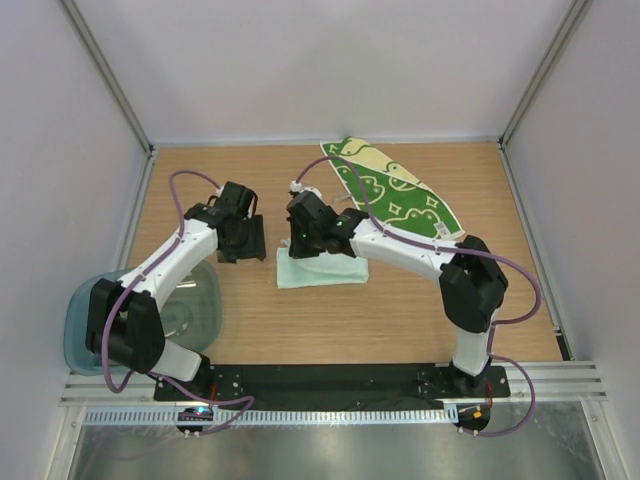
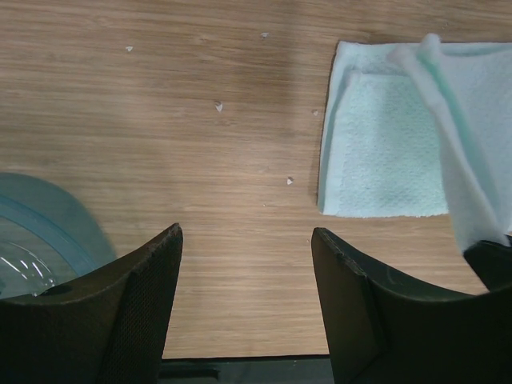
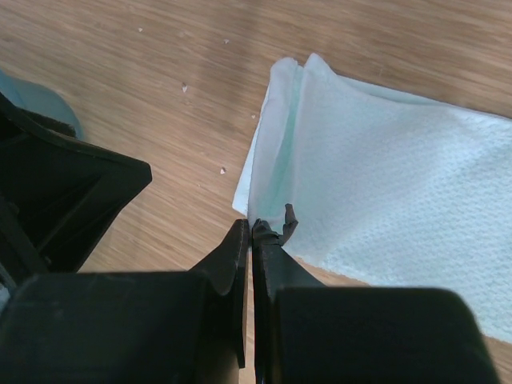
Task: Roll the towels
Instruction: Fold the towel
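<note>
Right gripper [image 3: 252,228]: jaws pressed together on a thin pinch of the mint towel [image 3: 384,176], taken at its left edge; the cloth climbs to the tips in a narrow ridge.
Left gripper [image 2: 246,234]: jaws wide apart with nothing between them, hanging over bare table [image 2: 200,120] just left of the mint towel, with the bin [image 2: 32,216] on its other side.
Mint towel: mid-table, under the right gripper. It lies mostly flat and is doubled at the left edge, with one flap lifted off the wood.
Green towel [image 1: 395,190]: spread flat at the far right, behind the right arm and well apart from the left gripper.
Stage (my reading): start of the first roll, with neither towel rolled.
Risk, slip: the pinch is shallow, so a pull across the towel could draw the cloth out of the jaws.
Risk, wrong layer: if only the upper layer is caught (I cannot tell from here), the fold would open instead of curling.
Risk, drag: nothing pins the far side, so the whole towel may slide over the smooth wood rather than turn on itself.
Risk, loose roll: one point of grip on a wide edge would leave the ends lagging and give a cone.
Risk, clash: the grippers are close, and both going for that edge could knock fingers.
</note>
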